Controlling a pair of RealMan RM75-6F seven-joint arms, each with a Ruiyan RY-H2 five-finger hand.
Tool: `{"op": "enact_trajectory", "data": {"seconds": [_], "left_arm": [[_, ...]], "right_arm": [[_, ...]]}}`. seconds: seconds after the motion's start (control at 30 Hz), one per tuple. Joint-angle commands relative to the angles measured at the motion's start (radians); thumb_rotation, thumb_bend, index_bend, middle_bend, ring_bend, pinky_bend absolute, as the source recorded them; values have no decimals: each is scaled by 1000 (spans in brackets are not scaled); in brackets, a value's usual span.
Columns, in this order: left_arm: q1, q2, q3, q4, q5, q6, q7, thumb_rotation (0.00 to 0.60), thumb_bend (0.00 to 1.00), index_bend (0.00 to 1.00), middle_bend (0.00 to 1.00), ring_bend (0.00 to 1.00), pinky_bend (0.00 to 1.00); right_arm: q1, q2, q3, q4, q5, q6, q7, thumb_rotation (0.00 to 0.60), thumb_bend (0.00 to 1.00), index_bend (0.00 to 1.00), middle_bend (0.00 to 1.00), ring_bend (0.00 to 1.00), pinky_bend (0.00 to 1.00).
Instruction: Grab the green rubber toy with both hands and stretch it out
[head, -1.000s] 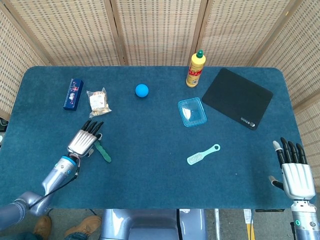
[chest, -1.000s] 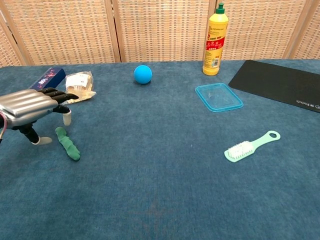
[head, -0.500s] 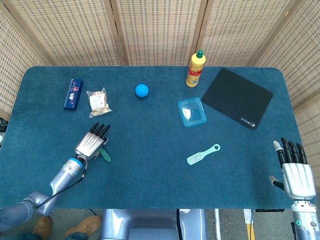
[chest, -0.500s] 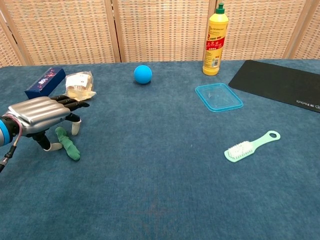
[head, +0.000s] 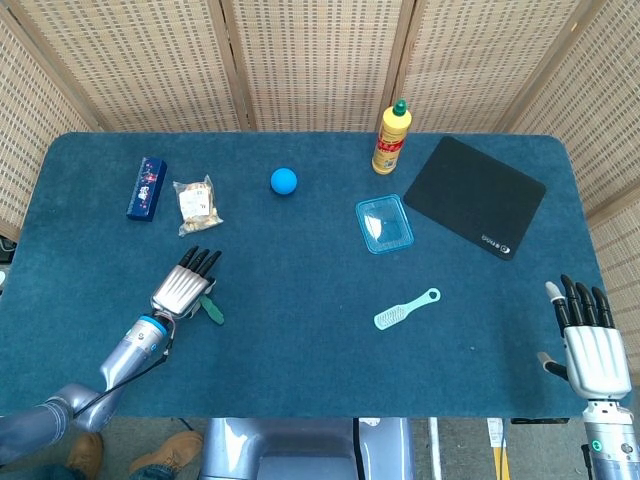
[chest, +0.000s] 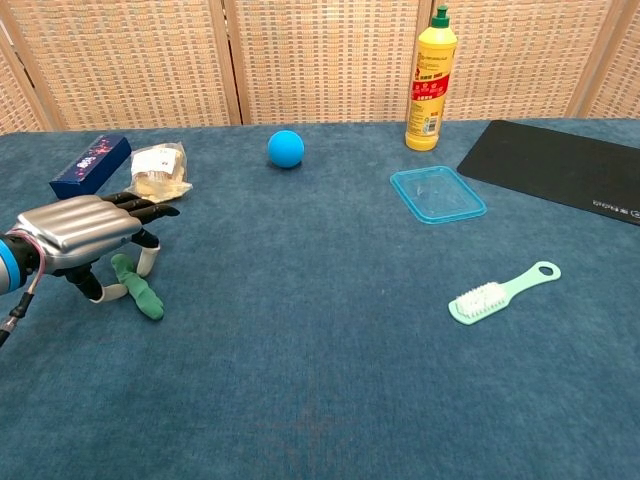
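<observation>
A yellow bottle (head: 392, 137) with a green cap stands upright at the far side of the blue table (head: 300, 350). Just right of it lies a black mat (head: 474, 196), and nearer, a clear blue container (head: 384, 224). A mint brush (head: 405, 309) lies nearer still. A blue ball (head: 284, 180), a wrapped snack (head: 196, 203) and a dark blue box (head: 146, 187) sit far left.

No legible text in either view.
Print is seen on the yellow bottle (chest: 431, 75) label, the blue box (chest: 91, 165) and the black mat (head: 474, 196) near its corner; all too small to be read.
</observation>
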Motion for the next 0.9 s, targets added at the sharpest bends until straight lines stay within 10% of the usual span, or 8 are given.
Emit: {"op": "enact_trajectory", "data": {"seconds": [0.03,0.57,0.9], "left_arm": [[-1,-1,0,-1,-6,-1,4,600,366,526,0,0,0],[1,5,-8,-14,-37,11,4,600,465,696,0,0,0],[16,95,-65,-152,-54,44,-226,600,481,739,0,0,0]], "right_arm": [[0,1,0,-1,0,0,0,600,0,0,0,0,0],[-1,5,-2,-5,-2,3,8,600,0,0,0,0,0],[1,3,-5,-4,-8,2,15,600,0,0,0,0,0]]}}
